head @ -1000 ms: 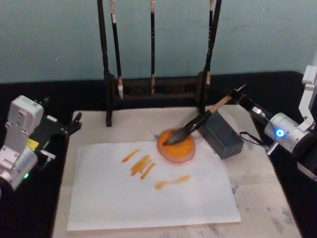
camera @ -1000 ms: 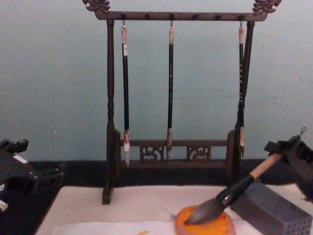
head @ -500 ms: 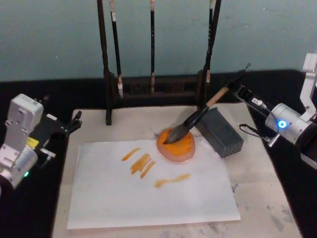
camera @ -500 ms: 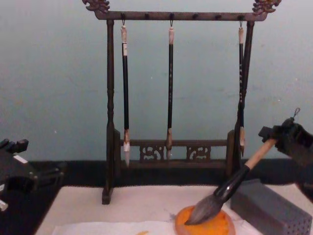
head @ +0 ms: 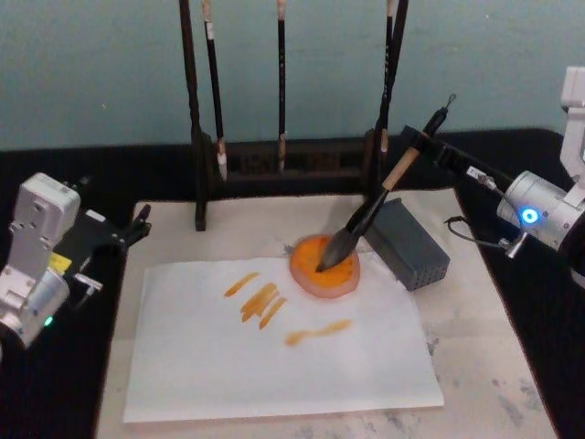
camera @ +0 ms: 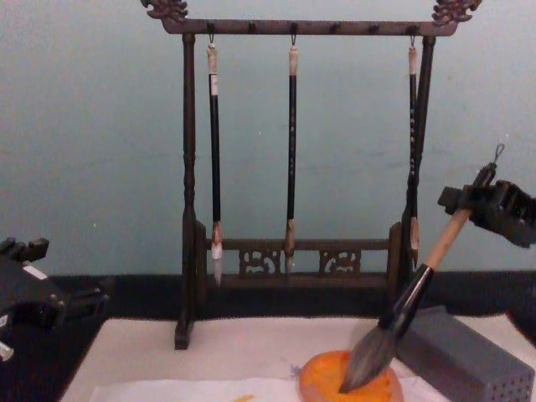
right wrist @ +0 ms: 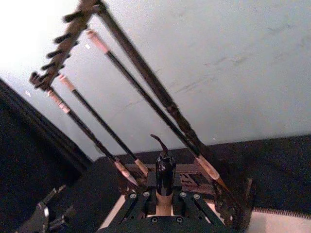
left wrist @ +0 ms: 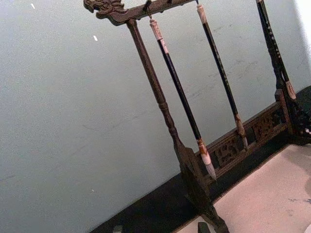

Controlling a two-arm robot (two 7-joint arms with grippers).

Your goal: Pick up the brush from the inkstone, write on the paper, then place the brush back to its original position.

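Observation:
The brush (head: pixel 366 215) leans steeply, its dark bristles (camera: pixel 366 362) touching the round orange inkstone (head: pixel 309 274). My right gripper (head: pixel 428 146) is shut on the top of the tan handle (camera: pixel 449 238), just below the black end cap (right wrist: pixel 165 169) with its cord loop. In the chest view the right gripper (camera: pixel 484 201) hangs at the right, well above the inkstone (camera: pixel 322 385). The paper (head: pixel 274 366) lies in front of the inkstone and bears several orange strokes (head: pixel 260 302). At the table's left edge my left gripper (head: pixel 135 229) is parked, open and holding nothing.
A dark wooden rack (head: pixel 283 165) with three thin hanging brushes (camera: pixel 292 159) stands at the back of the mat. A grey block with small holes (head: pixel 411 245) sits right of the inkstone, close under the brush handle. Black cloth surrounds the mat.
My right gripper has risen and moved back, swinging the brush handle up from a low slant to a steep one. The bristles have stayed on the inkstone. The left arm has not moved.

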